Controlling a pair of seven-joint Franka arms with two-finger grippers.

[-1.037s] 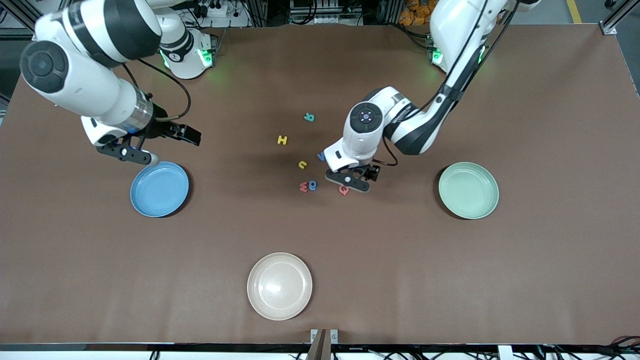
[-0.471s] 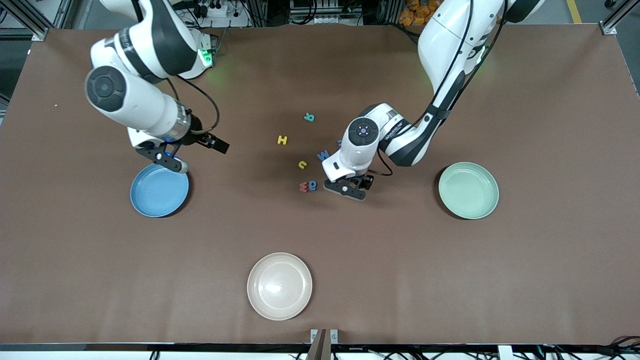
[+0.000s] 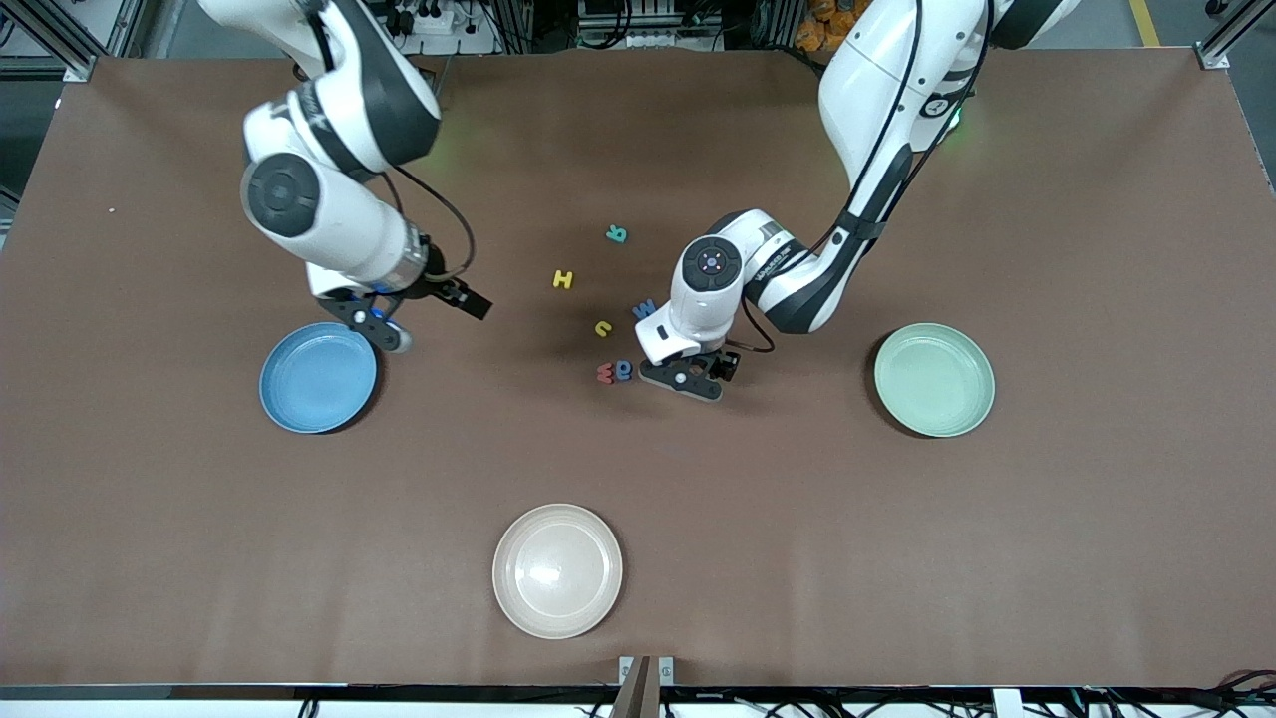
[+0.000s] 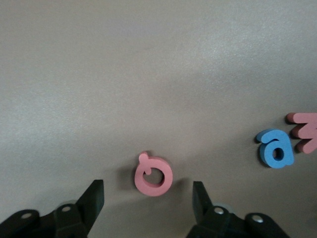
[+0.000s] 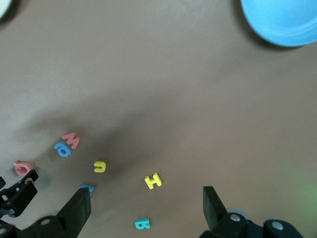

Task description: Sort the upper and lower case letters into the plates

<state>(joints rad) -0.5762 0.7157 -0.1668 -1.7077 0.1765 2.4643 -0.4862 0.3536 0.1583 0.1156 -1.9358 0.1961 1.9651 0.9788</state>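
The left hand [image 3: 682, 380] is low over the pink letter Q [image 4: 153, 176], its fingers apart on either side and not yet touching it: the picking step. I judge the next move is to pinch the Q and carry it to one plate. The right hand [image 3: 387, 334], fingers wide apart, is over the counter [image 3: 797, 558] just beside the blue plate [image 3: 299, 399]. Blue plate, green plate [image 3: 934, 380] and beige plate [image 3: 557, 570] hold nothing.

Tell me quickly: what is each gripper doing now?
Left gripper: open, straddling the pink Q, not gripping.
Right gripper: open, holding nothing.
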